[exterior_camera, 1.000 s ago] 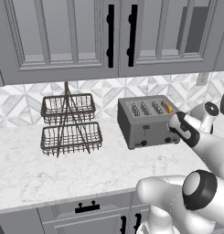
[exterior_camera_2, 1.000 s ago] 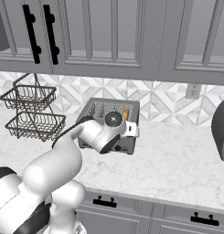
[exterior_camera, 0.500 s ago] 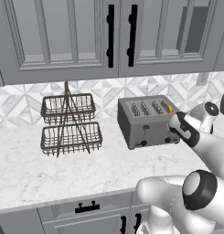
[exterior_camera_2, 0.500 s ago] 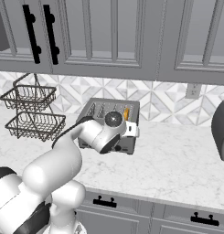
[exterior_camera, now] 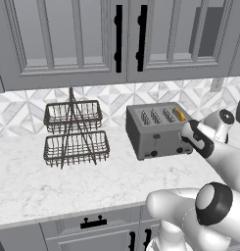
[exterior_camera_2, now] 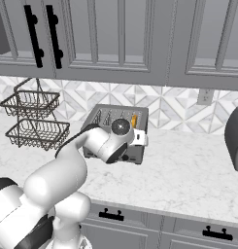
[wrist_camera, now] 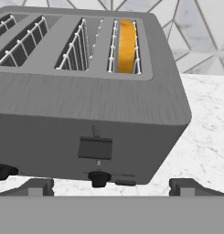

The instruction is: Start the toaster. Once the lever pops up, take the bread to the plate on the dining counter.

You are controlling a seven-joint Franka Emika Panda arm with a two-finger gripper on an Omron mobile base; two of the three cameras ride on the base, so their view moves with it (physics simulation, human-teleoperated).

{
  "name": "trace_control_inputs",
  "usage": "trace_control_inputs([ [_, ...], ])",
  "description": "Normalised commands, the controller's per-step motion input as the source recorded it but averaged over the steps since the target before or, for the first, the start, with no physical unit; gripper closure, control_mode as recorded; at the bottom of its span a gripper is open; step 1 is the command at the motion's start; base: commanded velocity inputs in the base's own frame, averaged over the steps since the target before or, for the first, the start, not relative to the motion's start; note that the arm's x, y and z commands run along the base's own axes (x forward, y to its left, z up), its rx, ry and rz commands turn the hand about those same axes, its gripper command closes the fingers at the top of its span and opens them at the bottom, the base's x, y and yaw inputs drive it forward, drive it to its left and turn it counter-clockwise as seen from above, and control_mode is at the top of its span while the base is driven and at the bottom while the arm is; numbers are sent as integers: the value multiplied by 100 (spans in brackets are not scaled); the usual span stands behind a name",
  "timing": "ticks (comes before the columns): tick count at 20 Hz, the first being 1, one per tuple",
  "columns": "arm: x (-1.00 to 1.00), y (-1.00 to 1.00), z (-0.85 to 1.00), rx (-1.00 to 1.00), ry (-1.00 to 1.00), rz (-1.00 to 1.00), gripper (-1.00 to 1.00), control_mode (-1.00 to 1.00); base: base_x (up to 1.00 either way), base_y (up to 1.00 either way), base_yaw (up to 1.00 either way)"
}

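One bread [wrist_camera: 126, 45] slice sits in the toaster's [wrist_camera: 86, 103] four slots.

Rendered home kitchen. Grey panelled wall cabinets [exterior_camera: 72, 39] across top of frame, long black handles [exterior_camera: 119, 32] at door edges. White tile backsplash [exterior_camera: 23, 105] with grey geometric pattern, wall outlet [exterior_camera_2: 205, 97] at right. White marble worktop [exterior_camera: 53, 181] across middle, grey base cabinet drawers [exterior_camera_2: 140, 231] with black pulls along bottom edge. Countertop items: 2-tier wire basket [exterior_camera: 75, 133] at left, dark grey toaster [exterior_camera: 158, 130] with 4 slots at centre, bread [wrist_camera: 126, 39] sitting in its rightmost slot.
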Motion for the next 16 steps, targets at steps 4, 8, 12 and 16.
trace_control_inputs([
  [4, 0, 0, 0, 0, 0, 0, -100, -100, 0, 0, 0],
  [8, 0, 0, 0, 0, 0, 0, -100, -100, 0, 0, 0],
  [12, 0, 0, 0, 0, 0, 0, -100, -100, 0, 0, 0],
  [16, 0, 0, 0, 0, 0, 0, -100, -100, 0, 0, 0],
])
